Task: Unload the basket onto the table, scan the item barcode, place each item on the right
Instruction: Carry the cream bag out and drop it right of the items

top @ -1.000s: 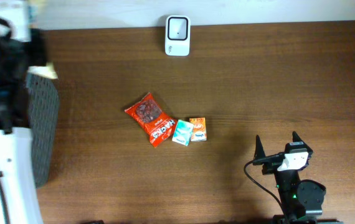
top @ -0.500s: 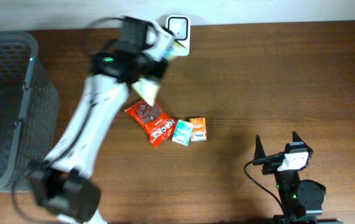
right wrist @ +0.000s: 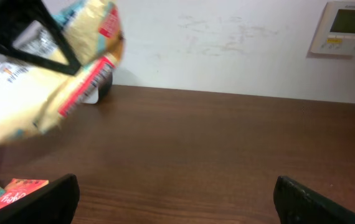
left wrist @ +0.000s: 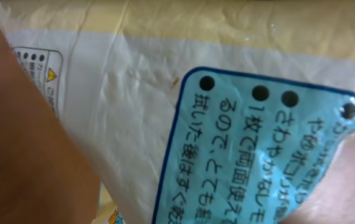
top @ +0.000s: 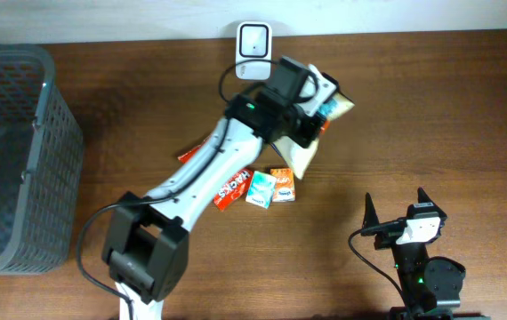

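Observation:
My left gripper (top: pixel 314 94) is shut on a cream and white packet of wipes and holds it in the air just right of the white barcode scanner (top: pixel 253 40) at the table's back edge. In the left wrist view the packet (left wrist: pixel 134 93) fills the frame, showing a light blue label with Japanese print; my own fingers are hidden there. From the right wrist view the packet (right wrist: pixel 53 74) hangs at upper left with a red stripe along its edge, the scanner (right wrist: pixel 100 89) behind it. My right gripper (top: pixel 396 203) rests open near the front right, nothing between its fingers (right wrist: pixel 43 200).
A red snack bag (top: pixel 229 188), a teal box (top: pixel 261 188) and an orange box (top: pixel 282 185) lie mid-table, partly under my left arm. A grey mesh basket (top: pixel 13 151) stands at the left edge. A wall thermostat (right wrist: pixel 345 28) shows far right.
My left arm has swung from the basket at the far left across the table, past the scanner, carrying the packet to the scanner's right. The right arm has not moved.

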`<state>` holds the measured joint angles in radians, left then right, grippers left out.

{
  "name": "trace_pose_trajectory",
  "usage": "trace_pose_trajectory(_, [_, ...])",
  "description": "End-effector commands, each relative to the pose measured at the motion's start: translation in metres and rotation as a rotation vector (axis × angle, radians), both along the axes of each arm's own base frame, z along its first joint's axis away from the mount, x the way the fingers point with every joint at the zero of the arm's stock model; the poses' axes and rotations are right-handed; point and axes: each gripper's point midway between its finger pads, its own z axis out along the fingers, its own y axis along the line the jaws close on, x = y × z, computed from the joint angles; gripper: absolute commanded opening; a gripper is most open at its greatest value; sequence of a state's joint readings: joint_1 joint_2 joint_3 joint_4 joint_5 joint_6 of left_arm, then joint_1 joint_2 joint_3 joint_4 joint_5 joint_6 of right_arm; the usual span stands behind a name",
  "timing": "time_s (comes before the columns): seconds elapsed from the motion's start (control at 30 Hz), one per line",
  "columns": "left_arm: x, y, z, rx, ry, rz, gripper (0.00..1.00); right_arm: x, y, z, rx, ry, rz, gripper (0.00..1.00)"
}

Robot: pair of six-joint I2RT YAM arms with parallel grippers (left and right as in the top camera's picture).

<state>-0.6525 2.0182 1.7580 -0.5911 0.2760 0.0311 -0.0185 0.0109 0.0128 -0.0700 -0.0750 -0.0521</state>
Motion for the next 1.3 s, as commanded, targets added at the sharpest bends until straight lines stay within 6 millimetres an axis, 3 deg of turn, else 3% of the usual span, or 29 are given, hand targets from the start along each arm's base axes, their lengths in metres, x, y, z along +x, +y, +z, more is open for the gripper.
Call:
trace_pose_trajectory(0.0, [-0.009,-0.019,-0.017,-0.057,0.134,0.088,0.0,0.0,0.001,-0.002,0.003,0.002,0.001,0.98])
trace_pose_trajectory(0.17, [-0.008,-0.02,-0.026,-0.129,0.306,0.287,0.0,0.0,0.001,-0.002,0.003,0.002,0.001,0.99])
trace_pose_trajectory(0.3, [-0.009,-0.02,-0.026,-0.152,0.356,0.34,0.0,0.0,0.001,-0.002,0.003,0.002,0.001,0.99])
trace_pose_trajectory(0.33, [-0.01,-0.02,-0.026,-0.152,0.358,0.338,0.04,0.0,0.001,-0.002,0.003,0.002,0.001,0.99])
trace_pose_trajectory(0.5, [-0.013,-0.023,-0.025,-0.164,0.375,0.319,0.62,0.0,0.001,-0.002,0.003,0.002,0.001,0.99])
trace_pose_trajectory(0.53, [-0.013,-0.023,-0.025,-0.164,0.375,0.318,0.82,0.0,0.001,-0.002,0.003,0.002,0.001,0.99])
trace_pose_trajectory(0.57, [-0.013,-0.023,-0.025,-0.163,0.375,0.319,0.95,0.0,0.001,-0.002,0.003,0.002,0.001,0.98])
trace_pose_trajectory(0.7, [-0.003,-0.014,-0.022,-0.153,0.333,0.334,0.99,0.0,0.001,-0.002,0.003,0.002,0.001,0.99])
trace_pose_trajectory(0.8, [0.012,0.001,0.0,-0.162,0.251,0.311,0.99,0.0,0.001,-0.002,0.003,0.002,0.001,0.99])
trace_pose_trajectory(0.87, [0.027,0.024,0.032,-0.18,0.163,0.306,0.99,0.0,0.001,-0.002,0.003,0.002,0.001,0.99])
trace_pose_trajectory(0.97, [0.046,0.074,0.077,-0.166,0.016,0.332,0.99,0.0,0.001,-0.002,0.003,0.002,0.001,0.98])
trace_pose_trajectory(1.0, [0.051,0.093,0.089,-0.153,-0.024,0.359,0.99,0.0,0.001,-0.002,0.003,0.002,0.001,0.98])
trace_pose_trajectory(1.07, [0.061,0.15,0.113,-0.114,-0.084,0.472,0.99,0.0,0.001,-0.002,0.003,0.002,0.001,0.99])
trace_pose_trajectory(1.17, [0.065,0.223,0.125,-0.067,-0.092,0.634,0.99,0.0,0.001,-0.002,0.003,0.002,0.001,0.98])
trace_pose_trajectory(1.27, [0.066,0.277,0.119,-0.034,-0.053,0.746,0.99,0.0,0.001,-0.002,0.003,0.002,0.001,0.98])
